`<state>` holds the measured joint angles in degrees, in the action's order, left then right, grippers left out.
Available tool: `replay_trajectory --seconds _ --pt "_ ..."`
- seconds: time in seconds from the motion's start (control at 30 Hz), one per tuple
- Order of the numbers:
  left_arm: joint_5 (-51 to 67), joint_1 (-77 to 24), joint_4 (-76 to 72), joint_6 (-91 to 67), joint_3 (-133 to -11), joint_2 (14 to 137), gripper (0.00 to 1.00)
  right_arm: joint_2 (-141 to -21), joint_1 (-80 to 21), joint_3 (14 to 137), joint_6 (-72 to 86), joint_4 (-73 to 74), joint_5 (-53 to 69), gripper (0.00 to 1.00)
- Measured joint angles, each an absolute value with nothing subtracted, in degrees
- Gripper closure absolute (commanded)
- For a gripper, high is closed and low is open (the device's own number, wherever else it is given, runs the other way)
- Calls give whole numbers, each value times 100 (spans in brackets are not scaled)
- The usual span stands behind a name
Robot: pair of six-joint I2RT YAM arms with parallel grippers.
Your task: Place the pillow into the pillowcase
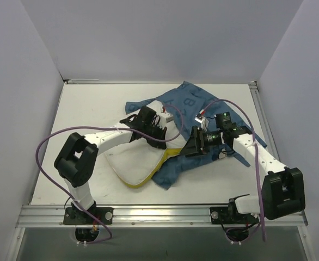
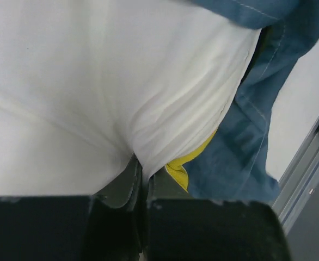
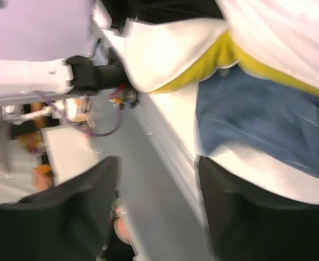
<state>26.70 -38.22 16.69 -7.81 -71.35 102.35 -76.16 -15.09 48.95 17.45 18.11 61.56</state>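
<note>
Pillow (image 1: 135,163): a soft white rectangular cushion, lying on the near middle of the table (image 1: 89,109). Its cloth is smooth and is drawn into fine radiating creases where it is pinched.

Yellow band (image 1: 148,175): a narrow curved strip along the pillow's near right edge, laid against the blue cloth.

Pillowcase (image 1: 189,100): thin blue fabric printed with darker letters and stitched with pale thread at the hems. It is crumpled in loose folds from the far middle down to the right of the pillow. The pillow's right side is partly overlapped by it, and most of the pillow is left outside.

Left gripper (image 2: 141,166): its dark fingers (image 2: 124,185) are pressed together on a fold of the pillow's white cloth, just beside the yellow band.

Right gripper (image 3: 158,163): its two black fingers are held spread apart with nothing seen between them. It is placed at the pillow's right edge, over the blue fabric.

Rail (image 1: 159,209): ribbed aluminium, run along the table's near edge.
</note>
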Motion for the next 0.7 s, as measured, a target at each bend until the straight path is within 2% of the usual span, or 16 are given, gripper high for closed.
replay_trajectory --seconds 0.17,0.2,0.27,0.3,0.43,0.47,0.6,0.7 --pt "2974 -3892 2211 108 -6689 10379 100 -7629 -1420 5850 683 3634 6768 34" --pt "3055 -3964 2270 412 -6598 10259 96 -7631 -1382 6208 425 4001 6711 35" --pt "3116 -4195 2460 954 -6340 9854 86 -7640 -1306 6897 38 4449 6407 36" --pt "3146 -4353 2617 1232 -6211 9583 69 -7640 -1297 7153 -80 4521 6104 37" --pt "3402 -4917 3489 2012 -5870 8549 31 -7776 -1269 7631 -325 4517 5048 36" --pt "3446 -4960 3706 2121 -5878 8350 26 -7898 -1273 7708 -364 4482 4853 36" --pt "3395 -4434 4289 2233 -6318 7907 21 -8807 -1446 8228 -578 4320 4097 36" --pt "3483 -3350 4392 2189 -6810 7881 16 -9579 -1706 8877 -722 4239 3669 32"
